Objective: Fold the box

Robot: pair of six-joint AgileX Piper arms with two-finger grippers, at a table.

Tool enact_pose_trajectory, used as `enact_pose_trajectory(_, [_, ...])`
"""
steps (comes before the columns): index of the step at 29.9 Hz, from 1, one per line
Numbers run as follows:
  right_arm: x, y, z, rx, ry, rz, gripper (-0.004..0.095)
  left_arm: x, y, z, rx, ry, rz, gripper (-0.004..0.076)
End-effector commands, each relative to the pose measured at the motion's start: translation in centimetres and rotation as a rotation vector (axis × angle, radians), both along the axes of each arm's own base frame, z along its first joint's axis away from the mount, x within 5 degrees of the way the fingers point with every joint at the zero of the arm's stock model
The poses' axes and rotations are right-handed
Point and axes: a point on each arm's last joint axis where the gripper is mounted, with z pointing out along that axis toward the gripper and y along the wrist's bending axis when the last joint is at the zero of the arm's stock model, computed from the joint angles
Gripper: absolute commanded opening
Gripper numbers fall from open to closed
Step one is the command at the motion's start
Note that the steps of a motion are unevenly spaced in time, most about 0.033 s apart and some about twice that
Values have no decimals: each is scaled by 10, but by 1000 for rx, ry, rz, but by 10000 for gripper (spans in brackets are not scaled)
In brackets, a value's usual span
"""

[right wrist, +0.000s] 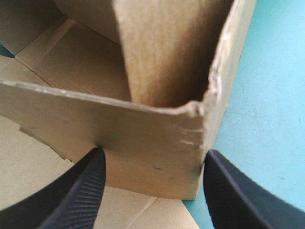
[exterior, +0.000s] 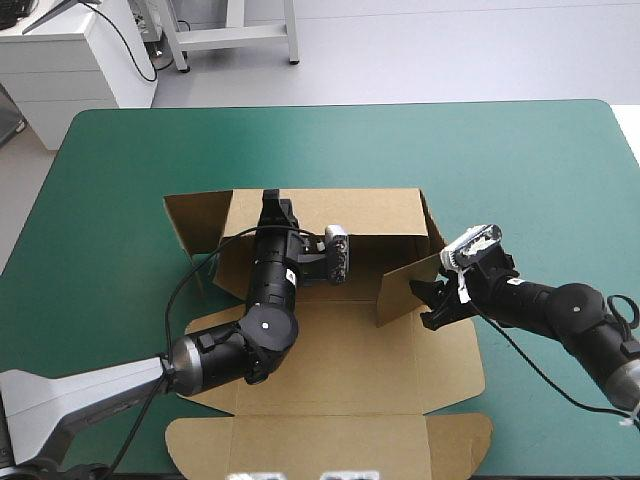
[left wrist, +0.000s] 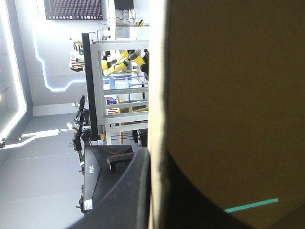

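Box: my left gripper pinches its twelve-o'clock wall upright; my right gripper, spread and empty, is just outside the three-o'clock flap.

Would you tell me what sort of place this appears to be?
Probably a robotics lab workbench: a left arm and a right arm reach a half-folded brown box on a table with a teal-green cover, with a white cabinet beyond it.

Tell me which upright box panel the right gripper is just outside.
The short flap at the box's right end, ahead of the open right gripper; the long far wall is at the left gripper.
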Motion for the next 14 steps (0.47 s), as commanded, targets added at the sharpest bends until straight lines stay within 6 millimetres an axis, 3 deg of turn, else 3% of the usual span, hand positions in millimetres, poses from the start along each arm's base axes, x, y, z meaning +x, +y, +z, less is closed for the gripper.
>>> enact_pose_trajectory(1, [0, 2, 15, 27, -61, -8, 561, -3, 4, 25, -24, -95, 0, -8])
enact_pose_trajectory(6, [0, 17, 17, -5, -121, -23, 561, -3, 4, 25, -24, -95, 0, -8])
enact_pose_trajectory(14, [4, 29, 27, 71, -221, -217, 561, -3, 4, 25, -24, -95, 0, -8])
